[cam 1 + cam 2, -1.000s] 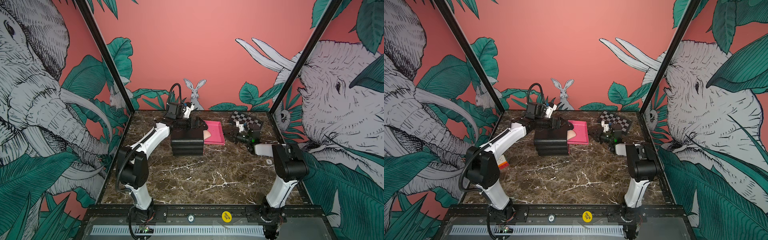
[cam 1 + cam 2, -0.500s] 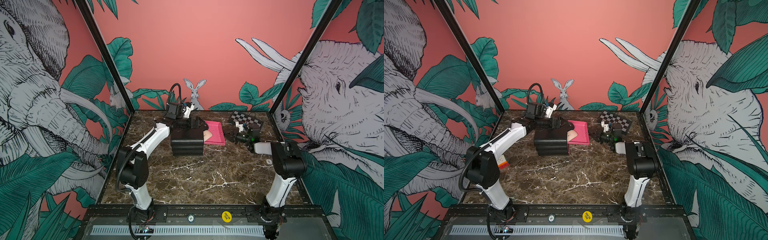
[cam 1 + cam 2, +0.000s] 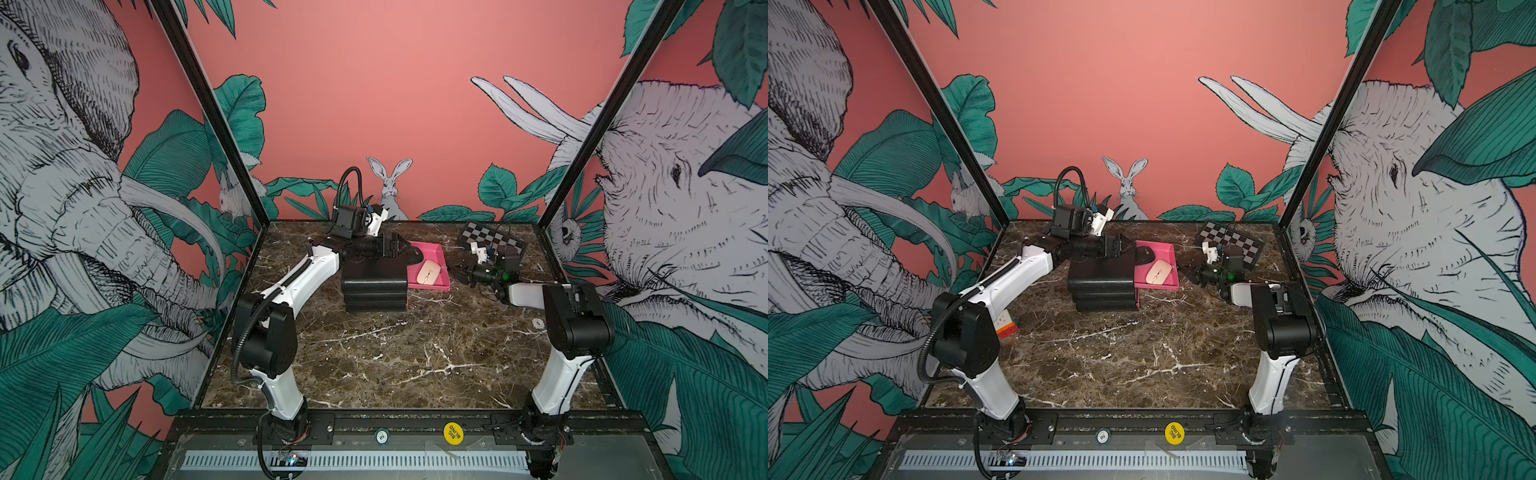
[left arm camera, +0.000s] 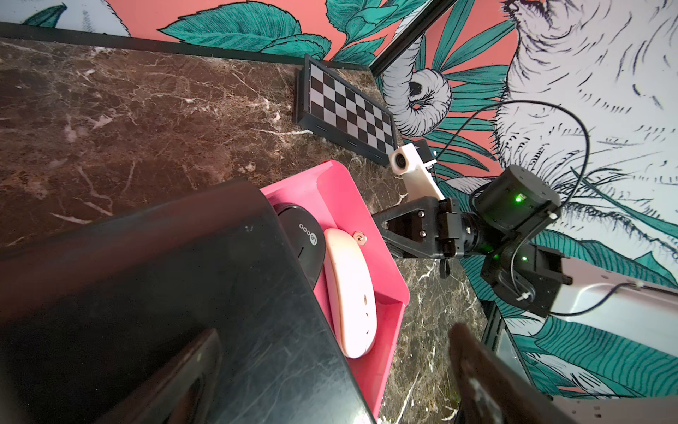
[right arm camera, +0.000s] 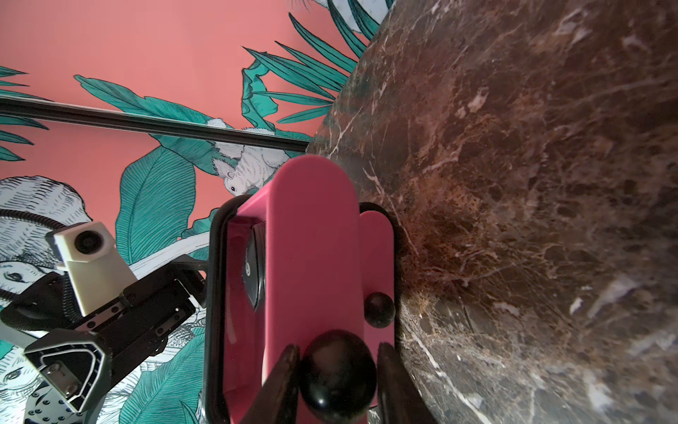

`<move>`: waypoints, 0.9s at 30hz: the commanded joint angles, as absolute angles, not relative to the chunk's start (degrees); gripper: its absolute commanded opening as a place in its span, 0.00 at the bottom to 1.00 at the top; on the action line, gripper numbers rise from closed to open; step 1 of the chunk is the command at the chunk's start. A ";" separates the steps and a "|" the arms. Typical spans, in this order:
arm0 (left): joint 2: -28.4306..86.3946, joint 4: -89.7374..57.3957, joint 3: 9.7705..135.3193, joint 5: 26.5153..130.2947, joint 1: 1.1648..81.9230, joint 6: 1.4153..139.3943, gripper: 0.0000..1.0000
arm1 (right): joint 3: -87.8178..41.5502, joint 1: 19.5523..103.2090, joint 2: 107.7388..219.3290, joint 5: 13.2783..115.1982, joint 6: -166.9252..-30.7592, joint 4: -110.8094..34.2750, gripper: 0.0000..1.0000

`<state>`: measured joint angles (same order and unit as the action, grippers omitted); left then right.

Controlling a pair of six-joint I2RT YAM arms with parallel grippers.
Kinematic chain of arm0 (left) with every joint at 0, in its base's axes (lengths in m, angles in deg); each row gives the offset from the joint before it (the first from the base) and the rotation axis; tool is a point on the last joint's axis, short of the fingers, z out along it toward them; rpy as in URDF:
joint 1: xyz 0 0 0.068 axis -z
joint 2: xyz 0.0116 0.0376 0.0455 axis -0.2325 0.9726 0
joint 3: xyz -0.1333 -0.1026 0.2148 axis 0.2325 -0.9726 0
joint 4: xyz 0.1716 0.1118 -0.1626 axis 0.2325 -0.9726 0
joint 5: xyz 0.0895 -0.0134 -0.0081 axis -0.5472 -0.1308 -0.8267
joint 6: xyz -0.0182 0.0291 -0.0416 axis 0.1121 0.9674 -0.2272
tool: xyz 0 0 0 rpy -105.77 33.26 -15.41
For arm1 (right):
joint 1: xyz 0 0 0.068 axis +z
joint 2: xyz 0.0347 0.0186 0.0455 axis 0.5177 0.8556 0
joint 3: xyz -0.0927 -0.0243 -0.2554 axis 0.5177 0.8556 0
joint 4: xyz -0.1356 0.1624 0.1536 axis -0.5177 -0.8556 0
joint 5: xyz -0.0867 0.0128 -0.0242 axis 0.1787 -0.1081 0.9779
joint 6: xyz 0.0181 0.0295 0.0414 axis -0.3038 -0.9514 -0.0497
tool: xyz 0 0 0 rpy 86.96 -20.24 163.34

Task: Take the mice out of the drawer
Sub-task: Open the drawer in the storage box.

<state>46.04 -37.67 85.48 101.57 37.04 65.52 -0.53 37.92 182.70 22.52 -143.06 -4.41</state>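
Left jaws spread wide over the black cabinet (image 3: 374, 286); right jaws flank the knob (image 5: 337, 370) of the pink drawer (image 5: 312, 238) (grip unclear).

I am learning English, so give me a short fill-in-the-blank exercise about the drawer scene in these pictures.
1. The open drawer is ___ in colour.
2. In view inside it are ___ mice: a black mouse and a pale mouse.
3. The jaws of the right gripper flank the drawer's round ___.
4. Behind the right gripper, near the back wall, lies a black-and-white ___.

Missing words: pink; two; knob; chessboard.
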 commanded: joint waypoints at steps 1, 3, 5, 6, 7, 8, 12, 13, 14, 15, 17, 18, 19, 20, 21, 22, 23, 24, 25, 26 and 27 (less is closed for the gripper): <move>45.73 -41.71 83.56 101.07 37.05 64.70 0.99 | -1.62 38.21 181.43 26.51 -139.12 -10.67 0.37; 45.70 -41.71 83.64 101.07 37.00 64.80 0.99 | -2.16 38.17 181.37 26.92 -138.36 -12.16 0.39; 45.73 -41.72 83.60 101.07 37.00 64.78 0.99 | -2.43 38.18 181.22 27.65 -138.02 -13.19 0.42; 45.68 -41.72 83.64 101.07 37.00 64.80 0.99 | -2.45 38.18 181.05 28.28 -137.82 -13.67 0.44; 45.68 -41.63 83.64 101.00 37.00 64.79 0.99 | -2.51 38.18 180.81 28.97 -137.46 -14.36 0.46; 45.72 -41.69 83.75 101.07 37.00 64.81 0.99 | -2.77 38.13 180.60 29.69 -136.87 -15.44 0.47; 45.67 -41.72 83.79 101.07 37.06 64.88 0.99 | -5.03 37.88 178.28 33.77 -132.26 -23.05 0.55; 45.72 -41.72 83.82 101.02 37.00 64.87 0.99 | -5.78 37.64 177.34 35.05 -130.80 -25.50 0.56; 45.71 -41.71 83.82 101.07 37.02 64.94 0.99 | -6.57 37.47 176.68 36.08 -129.41 -27.49 0.57; 45.69 -41.71 83.90 101.07 37.00 64.95 0.99 | -7.49 37.21 175.59 37.39 -128.05 -29.58 0.57; 45.66 -41.71 84.07 101.02 37.00 65.03 0.99 | -9.86 36.90 173.48 40.17 -124.65 -35.30 0.60; 45.73 -41.80 84.17 101.07 36.95 65.10 0.99 | -11.22 36.73 172.28 42.01 -122.82 -38.30 0.63; 45.67 -41.74 84.17 101.07 36.96 65.14 0.99 | -12.48 36.73 171.15 43.53 -121.14 -41.24 0.63; 45.69 -41.80 84.24 101.07 36.93 65.17 0.99 | -13.84 36.72 169.99 44.88 -119.77 -43.81 0.63; 45.70 -41.80 84.25 101.07 37.02 65.16 0.99 | -15.37 36.74 168.86 46.30 -118.13 -46.97 0.63; 45.74 -41.85 84.25 99.45 36.96 65.28 0.99 | -16.40 36.71 167.74 47.25 -116.98 -49.00 0.64; 45.70 -41.86 84.25 99.31 37.00 65.21 0.99 | -17.10 36.73 167.58 48.39 -116.66 -50.68 0.64; 45.68 -41.80 84.28 99.23 37.01 65.21 0.99 | -18.03 36.78 165.35 49.35 -116.08 -52.93 0.64; 45.62 -41.88 84.24 98.96 37.04 65.30 0.99 | -18.85 36.80 164.59 49.47 -115.78 -55.08 0.64; 45.48 -41.89 84.25 98.65 37.00 65.45 0.99 | -19.60 36.93 164.06 49.96 -115.78 -57.02 0.64; 45.32 -41.97 84.34 98.26 37.01 65.60 0.99 | -20.54 37.29 163.35 50.28 -115.80 -59.36 0.64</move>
